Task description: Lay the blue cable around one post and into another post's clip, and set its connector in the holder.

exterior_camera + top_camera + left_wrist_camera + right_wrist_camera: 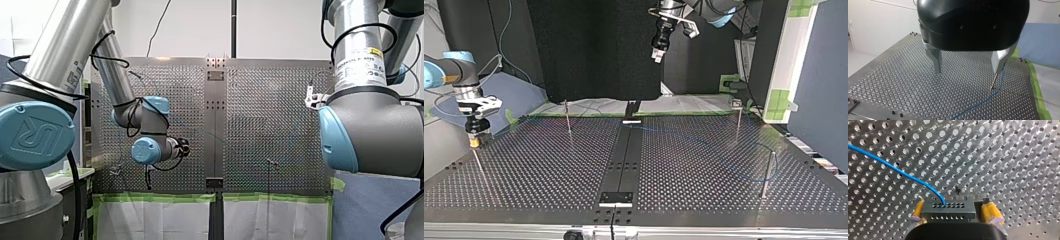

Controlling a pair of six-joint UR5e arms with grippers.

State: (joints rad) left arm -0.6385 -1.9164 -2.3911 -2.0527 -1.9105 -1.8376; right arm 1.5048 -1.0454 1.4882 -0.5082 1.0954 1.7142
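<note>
— What sits closest to a camera?
— The grey connector (948, 208). My right end effector (954, 213) grips it between yellow pads (991, 213). Its long axis runs from pad to pad. The face with the row of small holes points ahead, at the perforated metal surface (1010, 157).
— And the blue cable (895, 168)?
— It leaves that face, arcs over, then runs off to one side, low over the holes.
— The other arm?
— My left end effector (966, 68) is black with metal fingers (936, 61). They stand wide apart with nothing between them, above the surface. A thin post (993, 80) stands upright near one fingertip, and the cable passes just beside its foot.
— Farther out?
— In the top view the right end effector is low at the surface's left edge, and the left one hangs high over the far edge. A black strip (624, 160) runs down the middle from near to far. A far post (568, 119) and a side post (768, 175) stand well apart. The cable is faint there; it seems to bend near the side post.
— The room?
— Green tape (1036, 85) edges the surface. Beyond it are blue cloth (1040, 42) and a white wall (885, 27), and in the top view a black panel (594, 50).
</note>
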